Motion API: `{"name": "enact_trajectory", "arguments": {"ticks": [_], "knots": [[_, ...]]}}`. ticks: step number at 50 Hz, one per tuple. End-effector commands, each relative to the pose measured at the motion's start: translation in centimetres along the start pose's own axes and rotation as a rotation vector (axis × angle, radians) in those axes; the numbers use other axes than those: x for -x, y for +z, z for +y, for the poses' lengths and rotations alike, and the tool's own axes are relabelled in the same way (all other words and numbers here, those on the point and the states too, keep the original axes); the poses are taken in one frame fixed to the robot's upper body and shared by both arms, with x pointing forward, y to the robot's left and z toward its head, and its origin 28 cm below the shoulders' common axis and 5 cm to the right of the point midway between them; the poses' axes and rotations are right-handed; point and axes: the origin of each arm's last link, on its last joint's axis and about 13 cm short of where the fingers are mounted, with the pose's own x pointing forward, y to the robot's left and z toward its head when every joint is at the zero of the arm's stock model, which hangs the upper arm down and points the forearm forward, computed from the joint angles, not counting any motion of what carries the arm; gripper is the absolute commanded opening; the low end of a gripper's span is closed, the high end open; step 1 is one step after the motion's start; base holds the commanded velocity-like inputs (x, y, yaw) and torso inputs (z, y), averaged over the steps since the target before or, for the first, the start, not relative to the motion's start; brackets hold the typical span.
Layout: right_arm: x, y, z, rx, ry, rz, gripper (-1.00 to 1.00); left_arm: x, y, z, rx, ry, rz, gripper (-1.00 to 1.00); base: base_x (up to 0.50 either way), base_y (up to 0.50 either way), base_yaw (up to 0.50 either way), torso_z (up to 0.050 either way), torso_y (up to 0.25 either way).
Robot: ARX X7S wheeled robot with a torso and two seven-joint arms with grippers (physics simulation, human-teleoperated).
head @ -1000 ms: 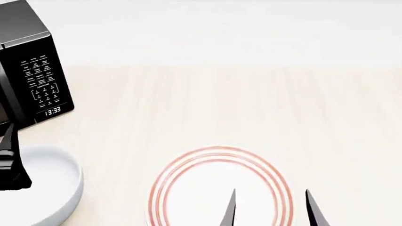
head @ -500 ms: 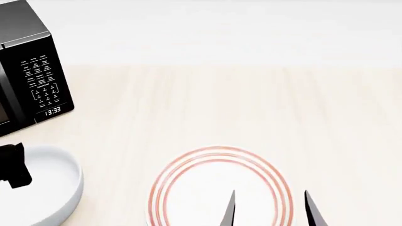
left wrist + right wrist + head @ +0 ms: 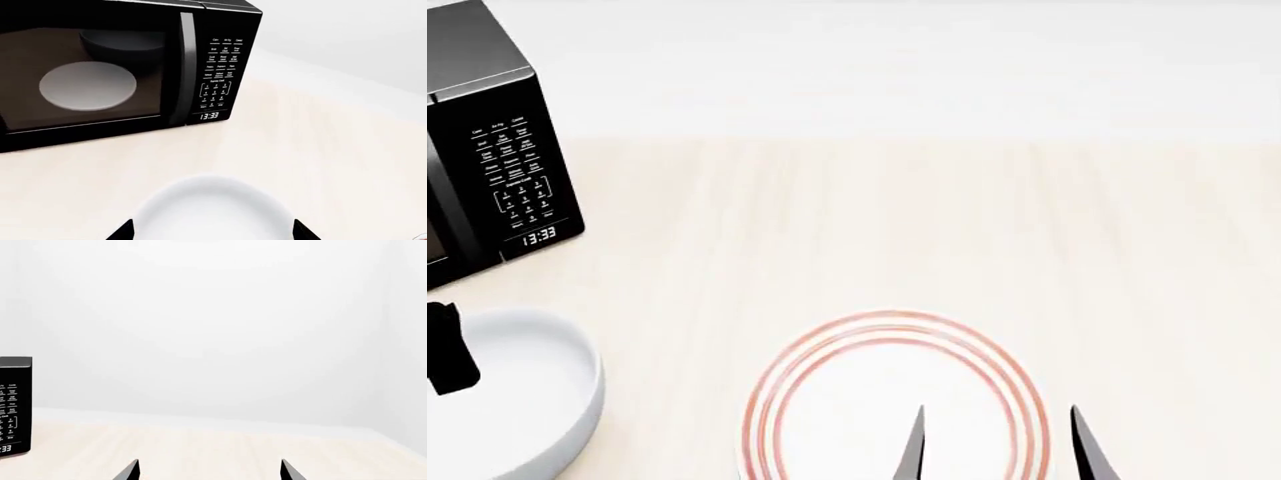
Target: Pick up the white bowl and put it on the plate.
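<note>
One white bowl [image 3: 521, 390], one plate [image 3: 894, 395] with thin red-orange rings and one black microwave [image 3: 120, 70] stand on the pale wooden surface [image 3: 961, 230]. The bowl is deep and glossy, and nothing shows inside it; the plate is bare as well, though its near part is cut off by the edge of the head view. Through the microwave's dark window a pale round dish [image 3: 88, 86] and a dark bowl behind it show inside the oven, and the display on the keypad panel reads 13:33. Two claws are in view. The left claw [image 3: 212, 231] hangs directly over the bowl, its two dark tips spread wide so that one stands at each side of the bowl's rim; in the head view only a dark piece of it shows at the bowl's far-left edge, and whether a tip touches the rim cannot be told. The microwave stands beyond this claw, past the bowl. The right claw [image 3: 998, 448] is also spread, its two tapered fingers [image 3: 913, 445] pointing forward, with the plate directly beneath and ahead of them; it holds nothing. The bowl rests on the surface well apart from the right claw, toward the left claw's side, and apart from the plate.
</note>
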Motion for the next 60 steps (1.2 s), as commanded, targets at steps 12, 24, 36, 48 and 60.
{"name": "enact_trajectory", "arguments": {"ticks": [12,24,36,48,60], "knots": [[0.0,-0.1,0.0,0.001,0.001,0.001,1.00,-0.8,-0.7,1.0,0.006,0.055,0.013,1.00,0.00,0.00,0.00,0.000,0.000],[0.0,-0.1,0.0,0.002,0.002,0.002,1.00,-1.4,-1.0,1.6,0.005,0.084,0.016,1.00,0.00,0.00,0.00,0.000,0.000],[0.0,-0.1,0.1,0.001,0.004,0.003,1.00,-1.7,-1.6,2.2,0.013,0.113,0.031,1.00,0.00,0.00,0.00,0.000,0.000],[0.0,-0.1,0.1,0.001,0.006,0.004,1.00,-3.0,-2.3,3.1,0.007,0.112,0.072,1.00,0.00,0.00,0.00,0.000,0.000],[0.0,-0.2,0.2,0.003,0.010,0.005,1.00,-3.6,-2.7,3.3,-0.007,0.119,0.085,1.00,0.00,0.00,0.00,0.000,0.000]]}}
